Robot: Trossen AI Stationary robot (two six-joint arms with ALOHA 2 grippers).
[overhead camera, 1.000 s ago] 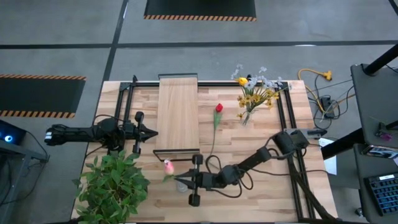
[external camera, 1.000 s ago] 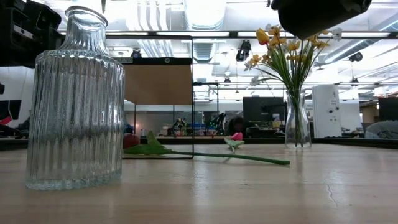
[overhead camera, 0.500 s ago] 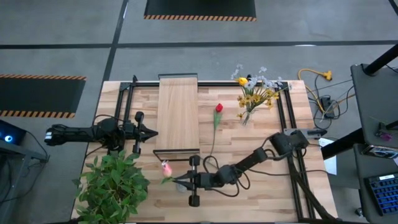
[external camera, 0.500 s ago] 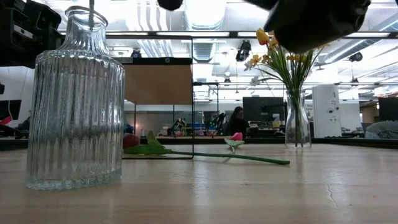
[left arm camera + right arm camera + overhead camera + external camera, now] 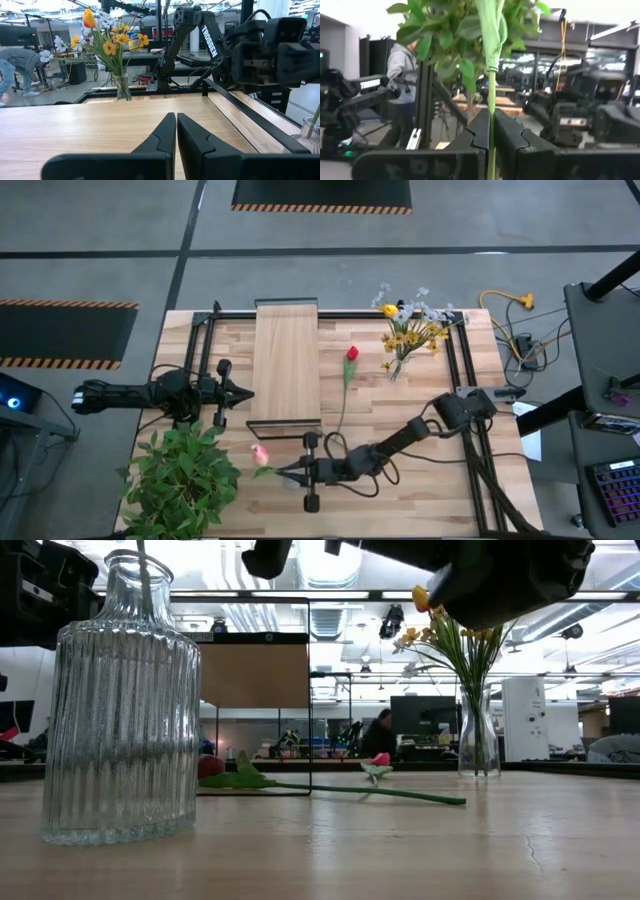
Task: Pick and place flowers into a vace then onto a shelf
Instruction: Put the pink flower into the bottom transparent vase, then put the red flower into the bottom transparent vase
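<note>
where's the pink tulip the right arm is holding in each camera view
High view: the pink tulip shows near the table's front edge, beside the leafy plant, held by the right gripper.
Low view: only a thin stem shows in the neck of the ribbed glass vase; the bloom is out of the picture.
Left wrist view: only a bit of its green stem shows at the right edge, above the ribbed vase.
Right wrist view: its green stem runs up between the gripper's fingers.
Shared landmark: the leafy plant.

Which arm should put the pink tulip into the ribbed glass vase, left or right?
Right. The right gripper is already shut on the pink tulip, its stem clamped between the fingers, directly over the ribbed vase in the high view. The left gripper, shut and empty, waits beside the shelf.
</note>
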